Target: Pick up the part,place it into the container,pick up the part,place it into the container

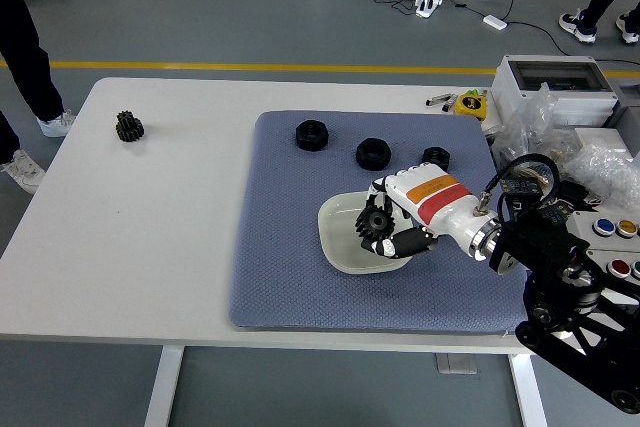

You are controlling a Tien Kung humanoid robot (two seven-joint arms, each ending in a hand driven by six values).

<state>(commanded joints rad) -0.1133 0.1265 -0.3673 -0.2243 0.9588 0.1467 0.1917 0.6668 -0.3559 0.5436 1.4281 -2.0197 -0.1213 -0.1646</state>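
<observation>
Your right hand [392, 229] over the white dish [340, 247], fingers curled around a black gear [375, 221], gear held well above dish floor, three black nuts [373, 153] behind on grey mat [280, 277], another gear [128, 126] far left on table.

open table left [170, 217], clutter right [560, 147]

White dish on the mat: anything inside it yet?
The white dish shows only bare bottom on its left side. The right hand hangs over its right half, shut on a black gear, and hides what lies beneath.
</observation>
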